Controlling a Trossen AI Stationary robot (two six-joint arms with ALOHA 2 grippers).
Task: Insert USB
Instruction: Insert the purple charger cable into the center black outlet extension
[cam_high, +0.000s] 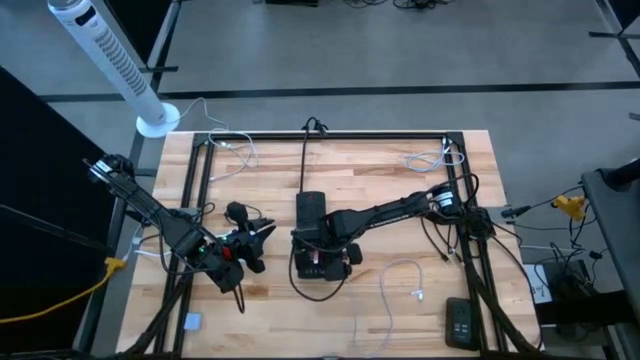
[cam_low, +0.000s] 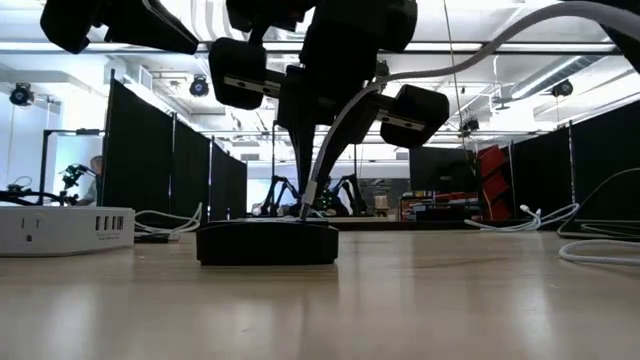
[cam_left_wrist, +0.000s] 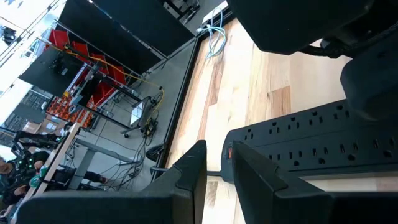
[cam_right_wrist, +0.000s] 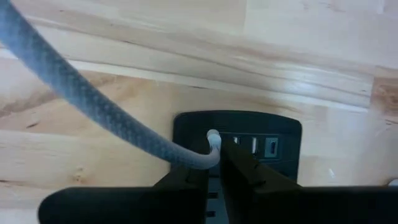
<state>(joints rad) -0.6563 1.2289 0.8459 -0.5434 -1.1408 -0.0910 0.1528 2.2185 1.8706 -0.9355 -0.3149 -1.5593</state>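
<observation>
The USB plug (cam_right_wrist: 213, 138), at the end of a grey braided cable (cam_right_wrist: 93, 102), is seen in the right wrist view right at the row of USB ports on the top face of the black power strip (cam_right_wrist: 239, 146). The plug is pinched between the closed fingers of the right gripper (cam_right_wrist: 214, 171), so this gripper is clenched on the plug. The power strip lies on the wooden table (cam_high: 400, 190), near its middle, and the right arm reaches over it from the right side.

The step in hand is judged to be the insertion itself: the plug is already lined up with a port, or partly in it. For the next move, a straight push along the port axis is needed, without tilt, and only after that should the grip be released.

The left gripper (cam_high: 262, 232) is held just beside the power strip, on its left. Its fingers (cam_left_wrist: 193, 177) are seen with a narrow gap and nothing between them.

How deep the plug sits cannot be told, because the fingers hide the joint in the right wrist view. In the low view the contact point is seen on top of the strip, below the dark arms. A white charger (cam_low: 65, 230) stands apart at the table edge.
</observation>
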